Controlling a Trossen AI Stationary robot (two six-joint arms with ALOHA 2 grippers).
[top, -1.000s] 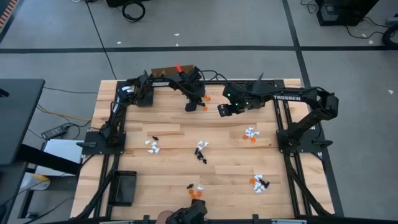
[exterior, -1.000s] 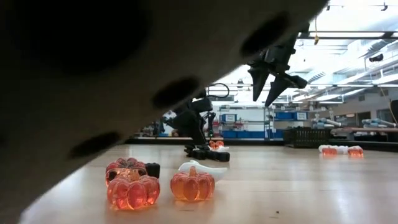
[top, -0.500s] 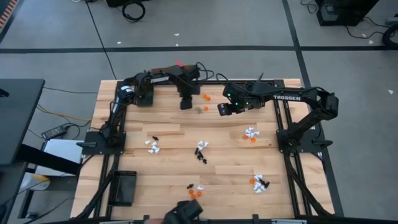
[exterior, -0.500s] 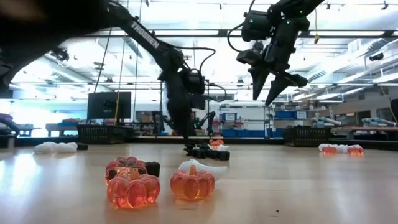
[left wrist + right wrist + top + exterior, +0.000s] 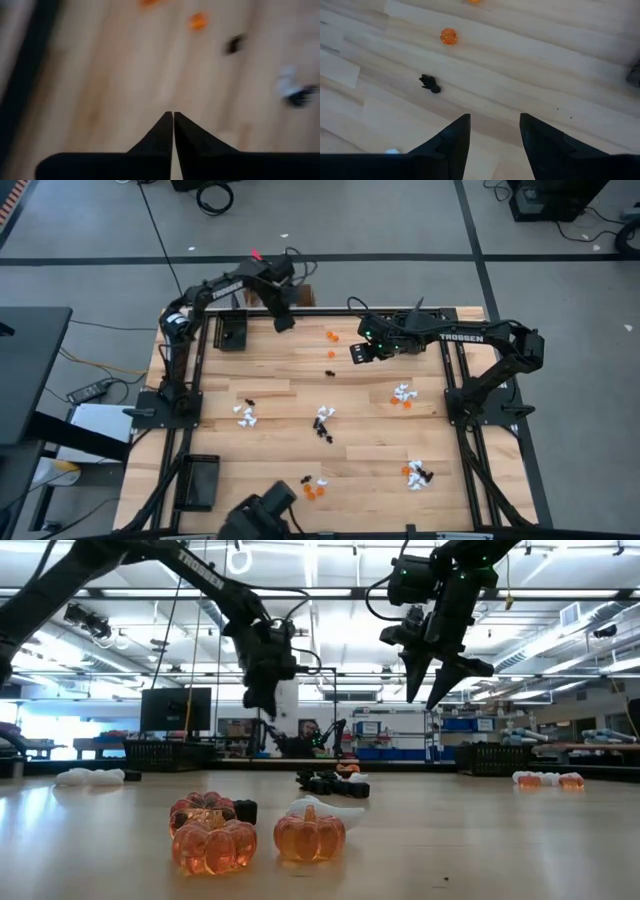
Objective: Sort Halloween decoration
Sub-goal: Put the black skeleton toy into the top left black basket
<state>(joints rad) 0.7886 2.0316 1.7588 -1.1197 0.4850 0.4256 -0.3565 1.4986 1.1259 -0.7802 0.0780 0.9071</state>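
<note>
Left gripper (image 5: 283, 323) clenched, lifted toward table edge, right gripper (image 5: 357, 354) released, three trays (image 5: 198, 480).

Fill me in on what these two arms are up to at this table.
Two arms are sorting tiny white, orange and black trinkets scattered in clusters on a wooden table. The left pincer is shut and raised over the far edge, near a small black tray; whether it holds anything cannot be seen. The right pincer hovers open above the far middle, close to an orange pumpkin and a black piece.
</note>
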